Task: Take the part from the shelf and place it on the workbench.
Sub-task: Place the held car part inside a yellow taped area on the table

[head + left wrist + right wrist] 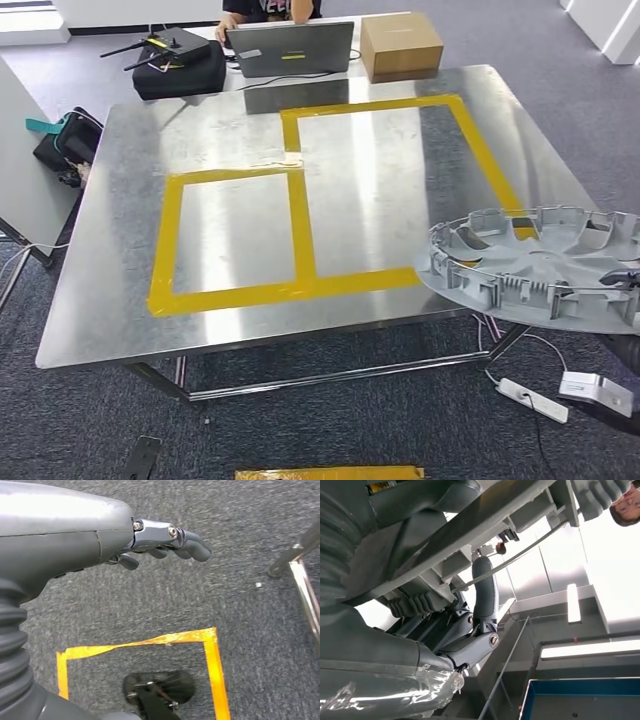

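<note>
Grey moulded plastic part [540, 268], broad ribbed disc: likely light, stiff, awkward. Right hand [471, 630] grips its rim from beneath, at 4 o'clock over the tabletop [226, 130] edge. Left hand [166, 542] hangs empty, fingers loosely curled.

Beyond far table edge — open laptop [290, 47], cardboard box [401, 45], black case [180, 68]; floor — white power strip [533, 399].

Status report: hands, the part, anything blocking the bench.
Right hand grips the grey round part, held over the workbench corner. Left hand hangs, holding nothing. Taped area bare.
</note>
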Robot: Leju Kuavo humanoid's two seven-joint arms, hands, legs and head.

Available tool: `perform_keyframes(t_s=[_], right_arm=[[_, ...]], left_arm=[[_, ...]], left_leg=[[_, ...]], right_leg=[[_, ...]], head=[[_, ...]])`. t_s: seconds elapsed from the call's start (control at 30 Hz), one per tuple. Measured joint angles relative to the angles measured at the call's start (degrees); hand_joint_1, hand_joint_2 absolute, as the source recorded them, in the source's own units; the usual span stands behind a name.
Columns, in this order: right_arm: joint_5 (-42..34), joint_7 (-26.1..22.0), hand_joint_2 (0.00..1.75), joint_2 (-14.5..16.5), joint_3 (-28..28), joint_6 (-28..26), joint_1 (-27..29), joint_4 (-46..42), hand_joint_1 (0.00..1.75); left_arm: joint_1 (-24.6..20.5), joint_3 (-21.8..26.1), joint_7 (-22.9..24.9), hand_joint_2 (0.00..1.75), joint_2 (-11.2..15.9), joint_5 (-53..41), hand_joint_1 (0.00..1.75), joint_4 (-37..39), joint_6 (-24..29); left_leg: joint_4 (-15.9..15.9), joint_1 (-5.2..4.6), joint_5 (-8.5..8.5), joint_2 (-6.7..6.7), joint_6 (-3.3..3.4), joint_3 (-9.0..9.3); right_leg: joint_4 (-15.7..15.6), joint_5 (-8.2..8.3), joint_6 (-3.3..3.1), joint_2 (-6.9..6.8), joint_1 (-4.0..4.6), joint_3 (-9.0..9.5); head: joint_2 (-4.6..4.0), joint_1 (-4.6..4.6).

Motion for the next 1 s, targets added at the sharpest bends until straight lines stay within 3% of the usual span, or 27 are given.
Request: perform_keyframes(t_s=[0.07, 0.2, 0.27, 0.33, 0.37, 0.4, 0.43, 0.5, 0.57, 0.67, 0.73, 0.87, 0.9, 0.93, 1.0], right_arm=[[-0.10, 0.17, 1.75, 0.23, 0.54, -0.25, 0.02, 0.51, 1.75], [0.00, 0.30, 1.75, 0.53, 1.26, -0.50, 0.80, 1.23, 1.75], [0.14, 0.38, 1.75, 0.60, 1.43, -0.47, 1.33, 1.40, 1.75], [0.20, 0.55, 1.75, 0.76, 1.46, -0.46, 2.18, 1.45, 1.75], [0.24, 0.61, 1.75, 0.89, 1.46, -0.46, 2.70, 1.46, 1.75], [0.29, 0.67, 1.75, 1.02, 1.46, -0.46, 3.25, 1.46, 1.75], [0.37, 0.73, 1.75, 1.16, 1.44, -0.44, 3.83, 1.46, 1.75], [0.54, 0.85, 1.75, 1.40, 1.35, -0.35, 4.93, 1.45, 1.75], [0.66, 1.02, 1.75, 1.67, 1.20, -0.19, 5.74, 1.40, 1.75], [0.60, 1.25, 1.75, 2.05, 0.59, 0.19, 6.88, 1.12, 1.75], [0.47, 1.37, 1.75, 2.27, 0.04, 0.83, 7.38, 0.87, 1.75], [0.27, 1.47, 1.75, 2.79, -1.00, 2.55, 8.76, 0.64, 1.75], [-0.06, 1.42, 1.75, 2.96, -1.21, 3.04, 9.20, 0.63, 1.75], [-0.53, 1.32, 1.75, 3.14, -1.38, 3.57, 9.56, 0.63, 1.75], [-1.59, 0.99, 1.75, 3.46, -1.70, 4.75, 9.93, 0.63, 1.75]], left_arm=[[-0.06, 0.00, 0.26, 1.75, 0.08, -0.47, 0.00, 0.00, 0.14], [-0.02, 0.00, 0.47, 1.75, 0.22, -0.88, 0.00, 0.00, 0.15], [-0.13, 0.00, 0.65, 1.75, 0.34, -1.06, 0.00, -0.01, 0.15], [-0.13, 0.00, 0.83, 1.75, 0.47, -1.24, 0.00, -0.02, 0.13], [-0.05, 0.00, 0.94, 1.75, 0.47, -1.41, 0.00, -0.01, 0.09], [0.06, 0.00, 1.10, 1.75, 0.46, -1.61, 0.00, -0.01, 0.05], [0.15, 0.00, 1.34, 1.75, 0.43, -1.87, 0.00, 0.00, 0.01], [0.22, 0.00, 1.83, 1.75, 0.42, -2.26, 0.00, -0.01, -0.01], [0.17, -0.01, 2.25, 1.75, 0.49, -2.55, 0.00, -0.02, -0.01], [0.21, -0.02, 2.60, 1.75, 0.56, -2.92, 0.00, -0.02, -0.04], [0.11, -0.04, 2.68, 1.75, 0.49, -3.04, 0.00, -0.02, -0.03], [0.04, -0.07, 2.60, 1.75, 0.40, -3.07, 0.00, -0.02, -0.02], [0.10, -0.07, 2.50, 1.75, 0.40, -3.07, 0.00, -0.02, -0.08], [0.13, -0.07, 2.39, 1.75, 0.39, -3.07, 0.00, -0.02, -0.17], [0.08, -0.07, 2.21, 1.75, 0.38, -3.07, 0.00, -0.01, -0.48]], left_leg=[[-4.49, -0.20, 1.11, 0.02, 0.50, 1.71], [-6.23, -0.02, 0.55, -0.01, 1.62, 3.38], [-6.48, 0.15, 0.19, -0.08, 2.14, 4.23], [-6.47, 0.12, -0.46, -0.12, 2.45, 4.77], [-6.47, 0.10, -0.86, -0.15, 2.48, 5.20], [-6.47, 0.11, -1.31, -0.20, 2.44, 5.77], [-6.47, 0.15, -1.82, -0.27, 2.34, 6.52], [-6.42, 0.22, -2.95, -0.39, 1.89, 8.08], [-6.34, 0.10, -3.78, -0.42, 1.22, 8.74], [-6.06, -0.01, -4.17, -0.37, 0.47, 8.90], [-3.57, 0.05, -4.82, -0.22, -0.09, 7.88], [8.67, 0.27, -9.23, -0.08, -0.96, -0.17], [9.49, 0.26, -8.88, -0.08, -0.91, -1.33], [8.23, 0.25, -7.28, -0.08, -0.77, -1.39], [1.42, 0.20, -2.06, -0.05, -0.32, 0.85]], right_leg=[[-0.25, -0.68, 0.67, 0.01, 0.08, 0.51], [0.33, -1.15, 1.99, -0.03, 0.14, 1.16], [5.59, -2.84, 2.21, -0.07, 0.13, -1.85], [12.90, -5.31, 2.45, -0.05, 0.13, -6.66], [14.91, -5.79, 2.59, -0.05, 0.13, -8.47], [15.07, -5.17, 2.68, -0.06, 0.12, -9.38], [13.09, -3.21, 2.69, -0.07, 0.10, -9.25], [5.86, 2.06, 2.65, -0.08, 0.04, -7.22], [1.11, 4.00, 2.08, -0.09, 0.14, -5.63], [0.39, 3.90, 0.75, 0.06, 0.24, -4.78], [0.19, 3.59, 0.08, 0.11, 0.07, -4.01], [0.07, 2.52, -0.67, 0.09, 0.05, -2.85], [0.07, 2.27, -0.68, 0.12, 0.07, -2.51], [0.07, 2.02, -0.65, 0.16, 0.08, -2.10], [0.04, 1.50, -0.46, 0.24, 0.10, -1.23]], head=[[0.00, -0.04], [0.00, -0.09], [0.00, 0.15], [0.00, 0.33], [0.00, 0.34], [0.00, 0.37], [0.00, 0.36], [0.00, 0.38], [0.00, 0.40], [0.00, 0.37], [0.00, 0.23], [0.00, 0.08], [0.00, 0.08], [0.00, 0.08], [0.00, 0.09]])
